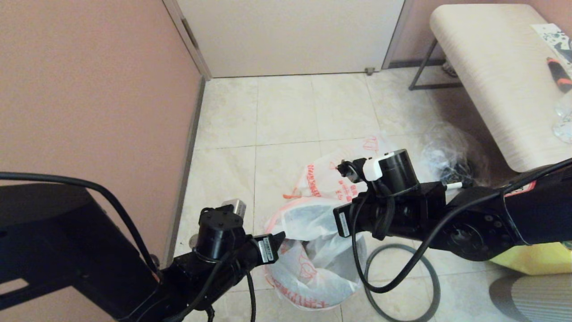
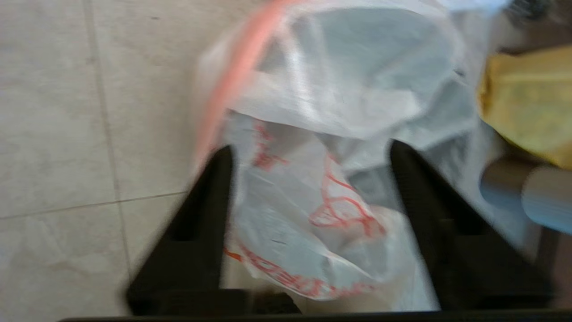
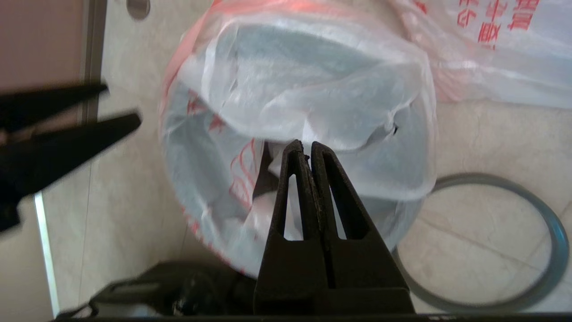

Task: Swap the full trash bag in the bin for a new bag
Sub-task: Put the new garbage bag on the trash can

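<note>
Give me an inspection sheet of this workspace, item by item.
Surface: beige tiled floor.
Job's things: new bag draped over the bin, which it hides; rim hoop off, flat on the floor beside it; full trash bag just behind.
Clutter: clear bag under the bench; yellow tote.
Grippers: right gripper with jaws shut on the new bag's edge; left gripper with jaws open around it.
Cables: black cable looping under the right arm.
Surroundings: door, bench.
</note>
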Available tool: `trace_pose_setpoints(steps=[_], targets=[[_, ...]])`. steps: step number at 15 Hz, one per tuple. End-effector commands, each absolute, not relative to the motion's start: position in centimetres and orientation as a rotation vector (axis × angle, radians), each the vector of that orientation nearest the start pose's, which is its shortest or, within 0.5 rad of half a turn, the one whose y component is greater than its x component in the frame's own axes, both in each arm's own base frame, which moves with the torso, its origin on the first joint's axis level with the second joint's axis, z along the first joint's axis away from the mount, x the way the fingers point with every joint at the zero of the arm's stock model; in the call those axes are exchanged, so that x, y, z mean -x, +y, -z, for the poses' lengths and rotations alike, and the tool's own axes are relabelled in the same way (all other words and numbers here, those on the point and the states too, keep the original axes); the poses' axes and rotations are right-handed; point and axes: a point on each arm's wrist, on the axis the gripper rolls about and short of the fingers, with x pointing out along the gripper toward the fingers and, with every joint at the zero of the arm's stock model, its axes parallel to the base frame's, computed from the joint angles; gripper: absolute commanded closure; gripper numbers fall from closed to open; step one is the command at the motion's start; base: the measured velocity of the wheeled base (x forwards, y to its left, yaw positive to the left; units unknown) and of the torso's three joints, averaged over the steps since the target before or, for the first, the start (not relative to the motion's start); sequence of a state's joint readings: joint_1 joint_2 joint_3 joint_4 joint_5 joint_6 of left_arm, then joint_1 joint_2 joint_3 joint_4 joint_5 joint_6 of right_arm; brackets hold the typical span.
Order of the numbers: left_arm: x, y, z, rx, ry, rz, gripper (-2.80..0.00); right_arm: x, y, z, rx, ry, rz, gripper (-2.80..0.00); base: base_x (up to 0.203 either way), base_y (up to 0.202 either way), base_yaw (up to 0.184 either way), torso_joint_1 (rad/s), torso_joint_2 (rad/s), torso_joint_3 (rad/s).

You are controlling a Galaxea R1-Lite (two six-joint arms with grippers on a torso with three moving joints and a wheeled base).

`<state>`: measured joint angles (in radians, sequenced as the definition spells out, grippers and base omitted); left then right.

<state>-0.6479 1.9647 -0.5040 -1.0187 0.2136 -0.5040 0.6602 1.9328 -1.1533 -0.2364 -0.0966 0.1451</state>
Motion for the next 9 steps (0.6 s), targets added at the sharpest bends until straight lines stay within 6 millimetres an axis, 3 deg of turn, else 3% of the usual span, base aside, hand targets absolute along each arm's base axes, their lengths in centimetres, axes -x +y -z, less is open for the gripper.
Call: trace_pose_setpoints(steps=[1, 4, 7, 9], targets=[[-24.3, -18.1, -6.9, 0.297, 0.495, 0.332, 0.0, -30.0, 22.4, -14.8, 0.062, 0.557, -0.497, 0.0, 0.0, 0.0, 0.0, 0.0, 0.0, 0.0], [-25.8, -19.1, -5.7, 0.289, 0.523, 0.384, 0.0, -30.4, 22.2, -14.5, 0.055, 0.558, -0.489, 0.0, 0.0, 0.0, 0.0, 0.0, 0.0, 0.0], [-28.9, -20.1, -5.3, 0.269, 0.495, 0.371, 0.0, -30.6, 21.9, -14.3, 0.045, 0.539, -0.488, 0.0, 0.0, 0.0, 0.0, 0.0, 0.0, 0.0], [-31.2, -19.6, -5.1, 0.263, 0.498, 0.324, 0.0, -30.9, 21.3, -14.5, 0.036, 0.536, -0.477, 0.0, 0.0, 0.0, 0.0, 0.0, 0.0, 0.0]])
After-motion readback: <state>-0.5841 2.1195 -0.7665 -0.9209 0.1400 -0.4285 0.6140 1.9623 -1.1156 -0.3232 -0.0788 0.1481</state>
